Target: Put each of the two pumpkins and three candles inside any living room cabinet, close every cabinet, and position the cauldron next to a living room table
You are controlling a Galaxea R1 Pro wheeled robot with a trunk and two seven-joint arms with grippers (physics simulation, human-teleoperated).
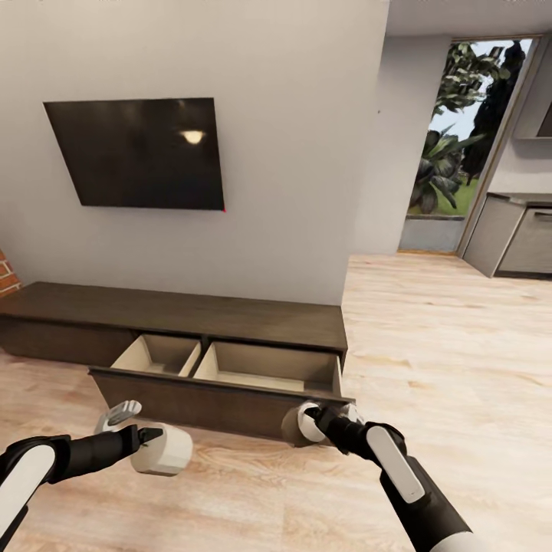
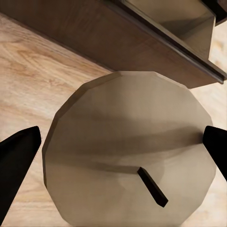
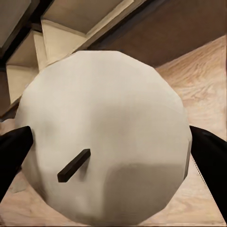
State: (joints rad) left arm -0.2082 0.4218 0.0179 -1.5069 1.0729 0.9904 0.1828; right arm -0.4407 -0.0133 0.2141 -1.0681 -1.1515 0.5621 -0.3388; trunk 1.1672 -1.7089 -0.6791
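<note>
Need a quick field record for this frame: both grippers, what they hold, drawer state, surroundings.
left gripper: shut on a candle, wick end facing the wrist camera
right gripper: shut on a second candle, close to the drawer front
cabinet: wide drawer pulled open, two pale compartments, both look empty
floor: light wood
wall: TV above the cabinet

no readable text, label, brand, number or sign on anything in view
</note>
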